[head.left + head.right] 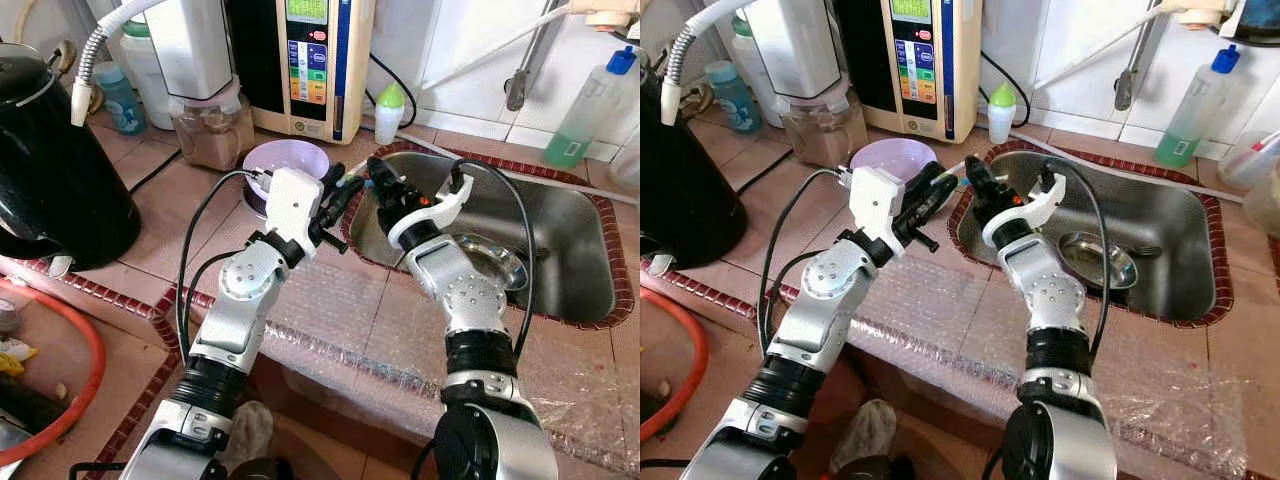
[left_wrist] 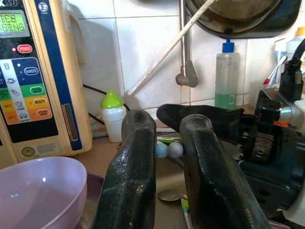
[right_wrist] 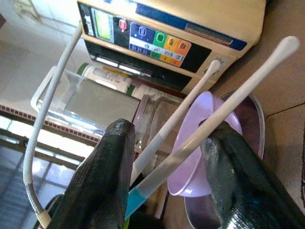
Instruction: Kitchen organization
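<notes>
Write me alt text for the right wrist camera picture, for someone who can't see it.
Two black gripper fingers frame a pair of long white sticks, one with a blue lower end, which run up between them. Behind the sticks sit a lilac bowl and a cream appliance with coloured buttons on a dark panel.
</notes>
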Robot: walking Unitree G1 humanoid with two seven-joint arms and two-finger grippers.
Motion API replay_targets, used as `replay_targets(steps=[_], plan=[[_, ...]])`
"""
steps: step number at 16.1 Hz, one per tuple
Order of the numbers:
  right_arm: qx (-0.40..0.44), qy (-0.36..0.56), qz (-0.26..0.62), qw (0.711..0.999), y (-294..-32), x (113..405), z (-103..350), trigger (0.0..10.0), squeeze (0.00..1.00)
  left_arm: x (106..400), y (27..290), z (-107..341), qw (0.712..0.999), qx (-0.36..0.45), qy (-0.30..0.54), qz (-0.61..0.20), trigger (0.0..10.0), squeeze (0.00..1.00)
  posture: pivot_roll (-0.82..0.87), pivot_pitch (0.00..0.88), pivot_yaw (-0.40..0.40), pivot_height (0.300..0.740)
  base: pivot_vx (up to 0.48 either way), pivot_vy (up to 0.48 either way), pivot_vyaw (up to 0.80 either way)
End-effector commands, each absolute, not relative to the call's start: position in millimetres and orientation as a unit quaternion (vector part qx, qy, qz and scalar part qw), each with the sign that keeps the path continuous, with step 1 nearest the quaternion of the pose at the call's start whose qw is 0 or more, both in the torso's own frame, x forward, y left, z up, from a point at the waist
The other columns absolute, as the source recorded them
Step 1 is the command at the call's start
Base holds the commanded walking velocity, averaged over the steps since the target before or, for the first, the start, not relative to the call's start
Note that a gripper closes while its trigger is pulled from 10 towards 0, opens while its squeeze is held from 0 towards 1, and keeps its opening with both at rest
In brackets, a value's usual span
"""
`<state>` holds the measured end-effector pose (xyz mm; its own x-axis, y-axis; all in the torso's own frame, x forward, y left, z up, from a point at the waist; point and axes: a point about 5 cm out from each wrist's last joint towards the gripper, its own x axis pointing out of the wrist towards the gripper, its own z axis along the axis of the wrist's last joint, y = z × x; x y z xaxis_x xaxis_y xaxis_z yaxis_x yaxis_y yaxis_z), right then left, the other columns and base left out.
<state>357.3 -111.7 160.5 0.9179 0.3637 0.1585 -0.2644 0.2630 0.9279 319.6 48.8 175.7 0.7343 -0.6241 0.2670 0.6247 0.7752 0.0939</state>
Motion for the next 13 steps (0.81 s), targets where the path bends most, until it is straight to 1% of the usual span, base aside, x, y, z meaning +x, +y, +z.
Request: replay_targets(steps=[1, 3, 10, 11, 12, 13], plan=[[0.581, 0.033, 0.192, 0.79, -113.4, 361.4, 167.3, 0.0, 0.0, 317.2, 48.1, 177.0, 0.928, 0.0, -0.148, -0.341, 0.0, 0.0, -0.04, 0.0, 0.047, 0.74, 0.0, 0.0, 0.0], [0.587, 0.021, 0.178, 0.79, -121.0, 363.6, 169.8, 0.0, 0.0, 317.3, 48.4, 175.6, 0.929, -0.003, -0.145, -0.34, 0.0, 0.0, -0.04, 0.0, 0.047, 0.74, 0.0, 0.0, 0.0], [0.584, 0.008, 0.169, 0.794, -127.3, 366.2, 172.7, 0.0, 0.0, 318.8, 46.7, 174.0, 0.93, 0.0, -0.142, -0.34, 0.0, 0.0, -0.05, 0.0, 0.053, 0.74, 0.0, 0.0, 0.0], [0.576, 0.008, 0.164, 0.801, -128.5, 366.7, 172.3, 0.0, 0.0, 318.9, 46.7, 172.9, 0.93, 0.002, -0.14, -0.339, 0.9, 0.0, -0.05, 0.0, 0.052, 0.74, 0.0, 0.0, 0.0], [0.544, 0.007, 0.149, 0.826, -131.0, 367.6, 170.8, 0.0, 0.0, 319.6, 47.6, 170.6, 0.932, 0.008, -0.134, -0.336, 4.9, 0.0, -0.05, 0.0, 0.051, 0.74, 0.0, 0.0, 0.0], [0.501, 0.005, 0.13, 0.856, -134.0, 368.5, 169.0, 0.0, 0.0, 320.7, 48.4, 169.0, 0.934, 0.014, -0.128, -0.332, 10.0, 0.0, -0.05, 0.0, 0.051, 0.74, 0.0, 0.0, 0.0]])
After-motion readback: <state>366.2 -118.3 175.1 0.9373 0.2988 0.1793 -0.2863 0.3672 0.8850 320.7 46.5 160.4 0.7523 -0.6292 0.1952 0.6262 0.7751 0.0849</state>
